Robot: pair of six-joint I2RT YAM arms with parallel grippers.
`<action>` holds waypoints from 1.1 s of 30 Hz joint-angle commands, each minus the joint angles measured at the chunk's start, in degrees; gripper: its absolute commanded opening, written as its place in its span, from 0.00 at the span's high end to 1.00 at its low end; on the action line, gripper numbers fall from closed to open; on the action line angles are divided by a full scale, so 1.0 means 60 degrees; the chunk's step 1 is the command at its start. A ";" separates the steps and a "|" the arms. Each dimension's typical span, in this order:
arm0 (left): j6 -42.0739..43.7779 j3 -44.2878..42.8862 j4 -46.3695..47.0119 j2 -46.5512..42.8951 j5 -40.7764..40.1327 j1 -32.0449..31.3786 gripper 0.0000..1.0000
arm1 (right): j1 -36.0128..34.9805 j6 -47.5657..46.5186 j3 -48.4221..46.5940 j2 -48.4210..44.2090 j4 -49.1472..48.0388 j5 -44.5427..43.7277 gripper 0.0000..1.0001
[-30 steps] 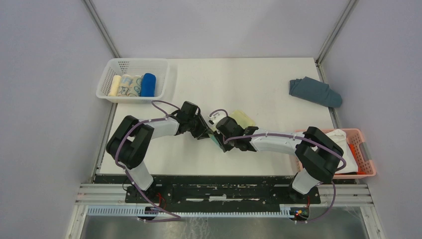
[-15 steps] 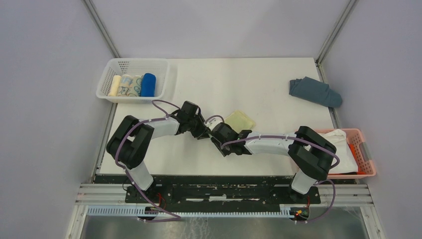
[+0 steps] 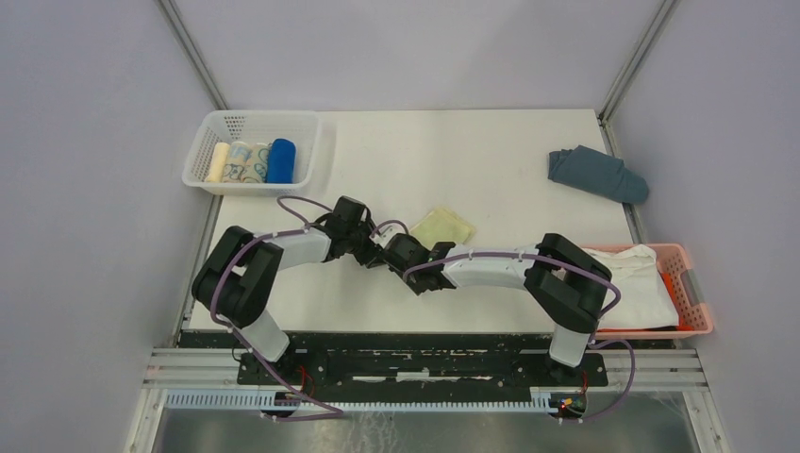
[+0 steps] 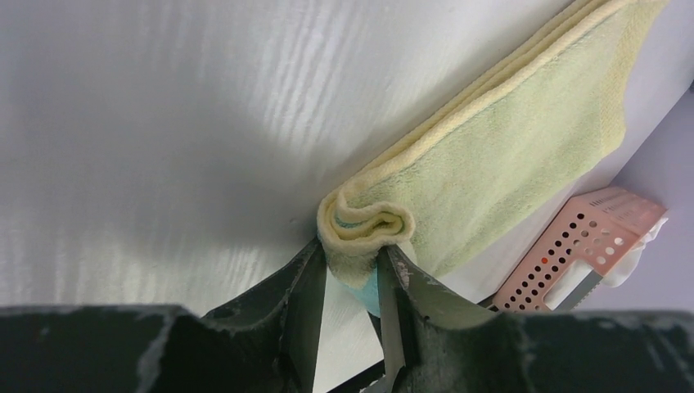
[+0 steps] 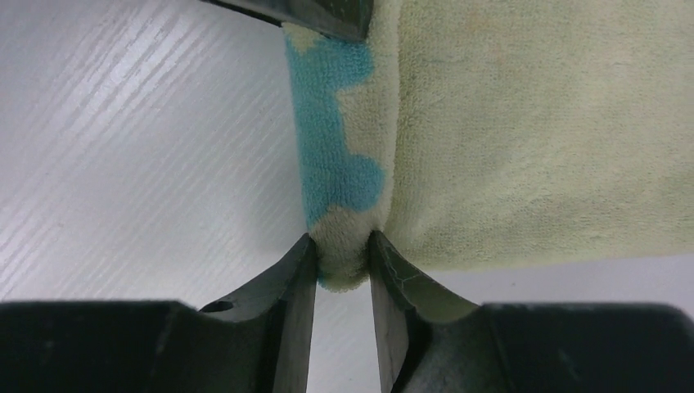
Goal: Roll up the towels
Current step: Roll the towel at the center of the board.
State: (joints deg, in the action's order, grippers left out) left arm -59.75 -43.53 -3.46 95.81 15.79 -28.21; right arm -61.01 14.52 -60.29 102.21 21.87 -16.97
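Over to the right of the white basket (image 3: 315,142) and closer to the arm bases, well apart from it, one yellow towel (image 3: 445,226) lies on the table (image 3: 472,151). It's pale yellow with teal patches, and the edge nearest the arms is curled into a small roll while the rest lies flat.

Both arms meet at that curled edge. The left tool (image 4: 352,262) is clenched on one end of the roll; its wrist view shows the little spiral of cloth pinched between the two fingers. The right tool (image 5: 342,246) is clamped on the other end, fingers squeezing the roll right where a teal patch runs along it. A finger of the left tool pokes into the top of that same view, so the two are close together.

Counting stuff:
- white basket: looks like four rolled towels side by side. One cream (image 3: 218,162), what I read as two white ones with teal print (image 3: 247,162), and one royal blue towel (image 3: 281,160) at the right end.
- one crumpled slate grey-blue cloth (image 3: 596,174), far right of the white basket, at about the same depth on the table.
- one pink basket (image 3: 696,300), at the table's right edge, diagonally opposite the white basket, with one white cloth (image 3: 651,278) in it.
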 commanded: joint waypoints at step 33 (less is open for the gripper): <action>-0.0265 0.1637 -0.1359 -0.3367 0.0790 0.1358 0.26 | 0.3741 0.1896 0.1146 0.2181 -0.4306 1.1608 0.99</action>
State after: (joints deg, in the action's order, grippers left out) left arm -58.81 -33.06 -15.81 73.14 18.04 -18.15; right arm -39.42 22.61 -55.44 112.51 0.23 50.06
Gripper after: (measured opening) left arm 0.732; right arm 0.027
